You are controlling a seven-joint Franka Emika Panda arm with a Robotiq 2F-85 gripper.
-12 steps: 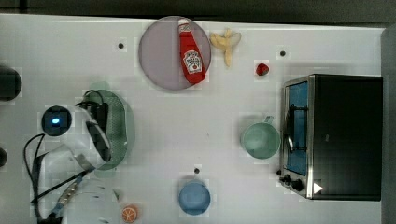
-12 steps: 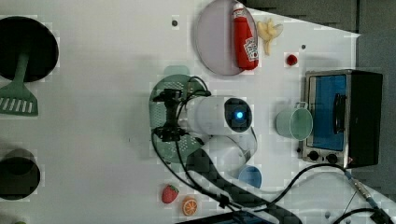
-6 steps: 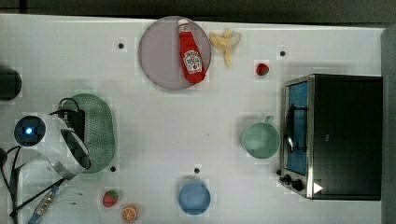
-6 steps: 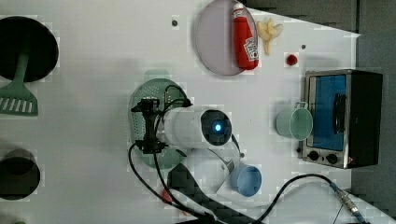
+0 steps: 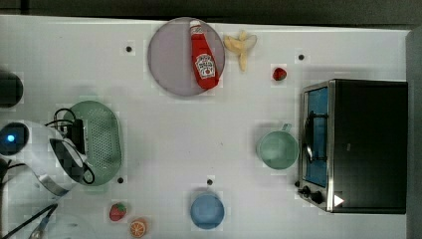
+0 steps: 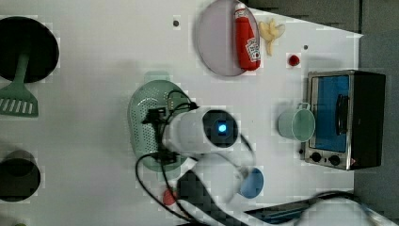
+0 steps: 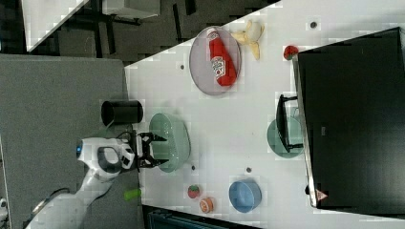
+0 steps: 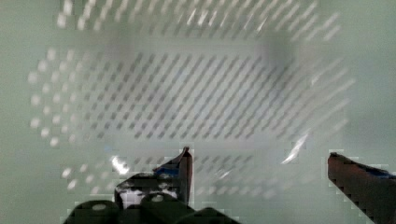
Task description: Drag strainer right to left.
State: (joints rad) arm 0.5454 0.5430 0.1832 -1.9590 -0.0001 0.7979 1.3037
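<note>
The pale mint-green strainer [image 5: 102, 142] lies on the white table at the top view's left; it also shows as the strainer [image 6: 143, 123] and the strainer [image 7: 174, 138]. My gripper [image 7: 154, 150] is open, its two dark fingers spread over the bowl's rim on the arm's side. In the wrist view the holed strainer bowl [image 8: 187, 93] lies right beneath the gripper [image 8: 271, 172], and nothing is held between the fingers. The white arm covers the strainer's edge in the top view, where the gripper [image 5: 78, 137] sits over the bowl's left part.
A purple plate [image 5: 169, 59] holds a ketchup bottle [image 5: 204, 57]; a banana [image 5: 241, 47] lies beside it. A green mug [image 5: 277, 148] stands by the toaster oven [image 5: 358, 144]. A blue bowl [image 5: 206, 210], strawberry [image 5: 118, 211] and orange slice [image 5: 138, 227] lie near the front. A black cup [image 7: 122, 112] stands beside the strainer.
The strainer and my arm have slid toward the top view's left over the last second; most of the travel came early, and the arm has shifted a little further left since.
</note>
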